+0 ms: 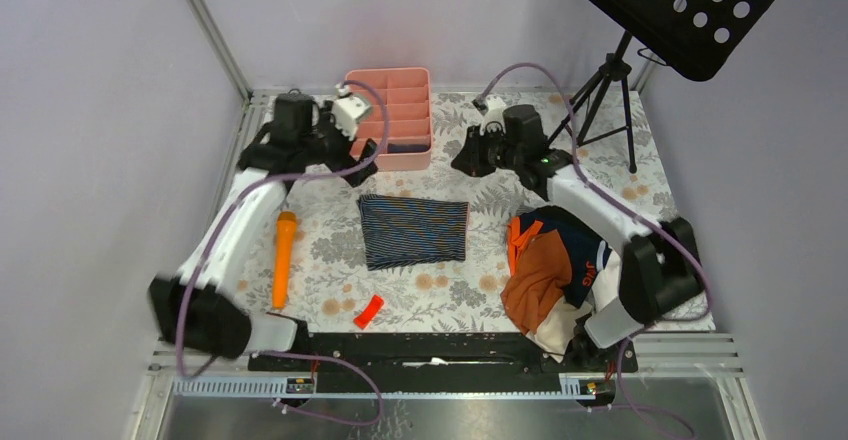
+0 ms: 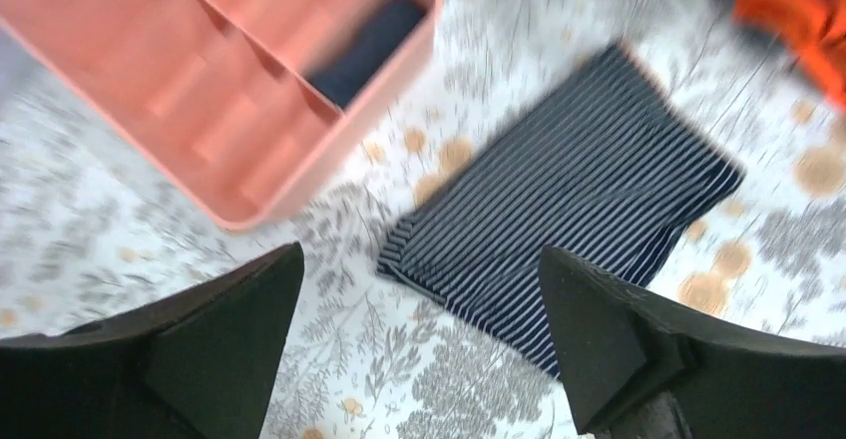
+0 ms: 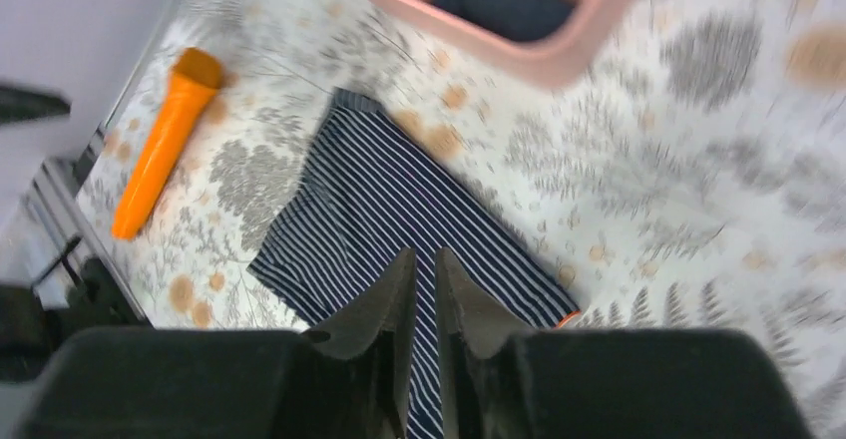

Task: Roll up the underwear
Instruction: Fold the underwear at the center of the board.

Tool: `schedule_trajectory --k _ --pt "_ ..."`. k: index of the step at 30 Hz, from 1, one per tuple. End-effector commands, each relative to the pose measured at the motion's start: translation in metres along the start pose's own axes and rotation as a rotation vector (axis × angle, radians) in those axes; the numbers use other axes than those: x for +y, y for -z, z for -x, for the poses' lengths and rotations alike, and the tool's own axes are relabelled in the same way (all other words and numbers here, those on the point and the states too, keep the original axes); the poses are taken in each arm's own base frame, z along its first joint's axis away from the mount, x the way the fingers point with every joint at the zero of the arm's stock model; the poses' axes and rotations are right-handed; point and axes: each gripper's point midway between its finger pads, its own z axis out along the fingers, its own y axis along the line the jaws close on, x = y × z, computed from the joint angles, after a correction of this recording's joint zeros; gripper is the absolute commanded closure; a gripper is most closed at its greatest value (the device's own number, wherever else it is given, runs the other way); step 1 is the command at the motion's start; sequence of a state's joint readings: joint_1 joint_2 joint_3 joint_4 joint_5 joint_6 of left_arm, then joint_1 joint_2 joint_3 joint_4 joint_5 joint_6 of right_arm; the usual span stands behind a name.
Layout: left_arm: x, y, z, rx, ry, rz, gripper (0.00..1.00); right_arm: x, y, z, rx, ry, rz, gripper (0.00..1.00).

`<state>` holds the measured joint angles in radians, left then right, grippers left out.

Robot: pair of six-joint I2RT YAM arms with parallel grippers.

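Grey walls close in a bench (image 1: pixel 450 290) covered with a flowered cloth. The striped underwear (image 1: pixel 413 231) lies flat in the middle of it, spread as a neat rectangle, between the two arms and just in front of the pink tray (image 1: pixel 390 163).

This cloth looks thin, light and very soft. I judge it will not keep any shape by itself and will slide easily on the cover. It is better to pinch it at one short edge, near a corner, and to turn that edge over on itself. A grip in the middle would only bunch it up.

The left gripper (image 2: pixel 419 259) hovers beside the tray with its jaws wide apart and nothing between them. The right gripper (image 3: pixel 427 259) is also lifted, on the other side of the tray. Its jaws are almost together, with only a thin slit, and they clamp nothing.

The tray has several long compartments. The one nearest to the arms holds a dark navy cloth (image 2: pixel 364 52). It seems to be a finished roll, but blur does not let me be sure. The other compartments look bare. On the right lies a pile of garments (image 1: pixel 545 265), orange and navy.
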<state>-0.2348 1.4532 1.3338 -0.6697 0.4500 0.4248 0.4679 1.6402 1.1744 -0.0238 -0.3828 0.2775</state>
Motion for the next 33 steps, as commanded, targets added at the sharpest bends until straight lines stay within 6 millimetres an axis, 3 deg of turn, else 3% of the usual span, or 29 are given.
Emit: schedule_trajectory --k 1,3,5,8,11,15,16,20,33 --pt "-0.018 0.035 0.049 -0.316 0.068 0.055 0.01 0.038 0.062 0.018 -0.137 0.452 0.151 0.69" --pt "-0.028 0.036 0.05 -0.332 0.098 0.019 0.01 0.033 0.074 -0.013 -0.155 0.572 0.175 0.46" --pt "-0.04 0.029 0.039 -0.278 0.068 -0.06 0.07 0.026 0.08 -0.041 -0.115 0.662 0.182 0.4" --pt "-0.057 0.015 -0.001 -0.124 -0.002 -0.186 0.34 0.018 0.083 -0.092 0.057 0.782 0.267 0.46" --pt "-0.055 0.012 -0.035 -0.058 -0.01 -0.137 0.36 0.017 0.082 -0.135 0.187 0.97 0.328 0.57" --pt "-0.06 0.015 -0.037 -0.112 0.078 -0.097 0.31 0.019 0.073 -0.165 0.178 1.165 0.345 0.57" --pt "-0.061 0.015 -0.034 -0.133 0.107 -0.097 0.3 0.02 0.07 -0.172 0.177 1.195 0.353 0.57" --pt "-0.058 0.015 -0.04 -0.159 0.207 -0.091 0.05 0.021 0.059 -0.189 0.211 1.253 0.383 0.57" --pt "-0.059 0.014 -0.053 -0.122 0.207 -0.091 0.05 0.02 0.024 -0.181 0.216 1.271 0.388 0.56"
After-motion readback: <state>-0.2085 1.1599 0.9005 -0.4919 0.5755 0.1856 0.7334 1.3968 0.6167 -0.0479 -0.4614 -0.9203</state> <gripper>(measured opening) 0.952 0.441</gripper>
